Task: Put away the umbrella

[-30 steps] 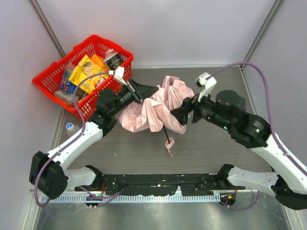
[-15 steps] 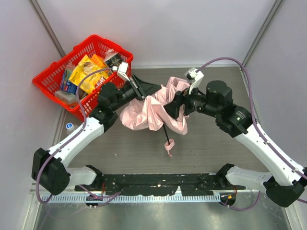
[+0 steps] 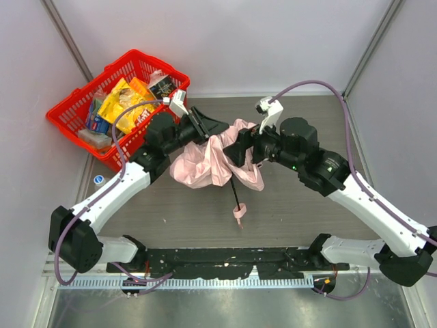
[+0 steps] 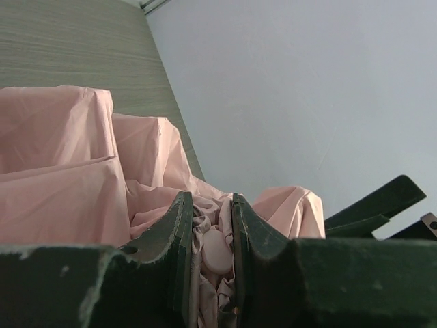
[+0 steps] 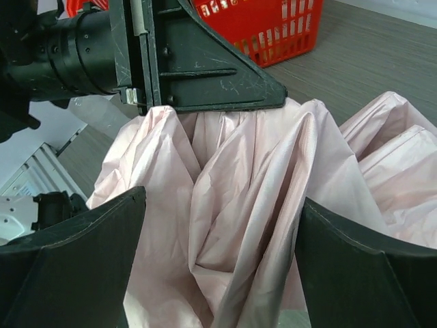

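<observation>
Umbrella (image 3: 198,167) is held up above mid-table by the left gripper in the top external view. Pink fabric is bunched, black shaft (image 3: 235,193) runs toward the near edge, and handle (image 3: 239,212) hangs above the table (image 3: 307,219).

Change over the last second: right gripper (image 3: 232,149) has slid left across the fabric toward left gripper (image 3: 217,128), and the bundle looks narrower. This reads as gathering the canopy into folds. Furling is not done and nothing is stowed.

Red basket (image 3: 164,67) sits far left, well apart from the handle. It is packed with yellow snack packets (image 3: 119,102) and small boxes, and no part of the umbrella is inside it.

Left wrist view: fingers (image 4: 174,225) are nearly together, clamped on a wad of pink fabric. More fabric spreads to the left.

Right wrist view: fingers (image 5: 82,260) are wide apart with pleated fabric between them, not squeezed. Left gripper bites the fabric's far edge, with the basket behind it.
</observation>
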Controlling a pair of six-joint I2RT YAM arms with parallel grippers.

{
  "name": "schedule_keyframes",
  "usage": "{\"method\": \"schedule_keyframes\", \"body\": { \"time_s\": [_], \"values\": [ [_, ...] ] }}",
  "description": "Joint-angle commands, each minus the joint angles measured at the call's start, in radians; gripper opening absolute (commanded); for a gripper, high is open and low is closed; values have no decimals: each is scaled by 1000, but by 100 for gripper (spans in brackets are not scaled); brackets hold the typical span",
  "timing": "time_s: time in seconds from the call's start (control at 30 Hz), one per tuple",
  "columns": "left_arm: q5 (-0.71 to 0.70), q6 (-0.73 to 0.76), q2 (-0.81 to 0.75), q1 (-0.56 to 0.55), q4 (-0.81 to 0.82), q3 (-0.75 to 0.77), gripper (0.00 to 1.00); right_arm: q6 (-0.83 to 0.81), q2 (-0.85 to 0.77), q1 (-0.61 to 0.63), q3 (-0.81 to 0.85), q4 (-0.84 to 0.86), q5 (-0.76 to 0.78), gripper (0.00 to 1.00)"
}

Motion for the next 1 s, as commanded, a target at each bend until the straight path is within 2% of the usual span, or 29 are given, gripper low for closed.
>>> {"method": "schedule_keyframes", "body": {
  "time_s": [0.0,0.17,0.3,0.43,0.53,0.63,0.77,0.83,0.87,0.93,0.97],
  "values": [
    [-52,-34,-40,-8,6,59,0,13,68,65,50,37,168,88],
    [-54,-56,-39,-18,8,60,0,19,121,104,3,119,188,88],
    [9,-77,-46,-20,141,24,0,-42,144,105,-22,124,226,88],
    [72,-91,-49,-18,202,5,0,-111,144,105,-65,148,292,88],
    [127,-138,-42,-20,331,-27,0,-137,144,105,-88,191,209,88],
    [198,-198,-16,-20,458,-44,0,-143,171,104,-74,191,193,88],
    [253,-200,-25,-23,488,-55,0,-168,165,62,-91,199,184,84],
    [255,-200,-37,-23,489,-65,0,-178,171,50,-88,193,132,72],
    [253,-200,-40,-23,488,-70,0,-180,176,49,-89,188,118,71],
    [259,-204,-48,-25,482,-69,0,-198,187,49,-76,166,147,58],
    [259,-208,-51,-25,473,-67,0,-211,187,49,-73,159,217,44]
  ]
}}
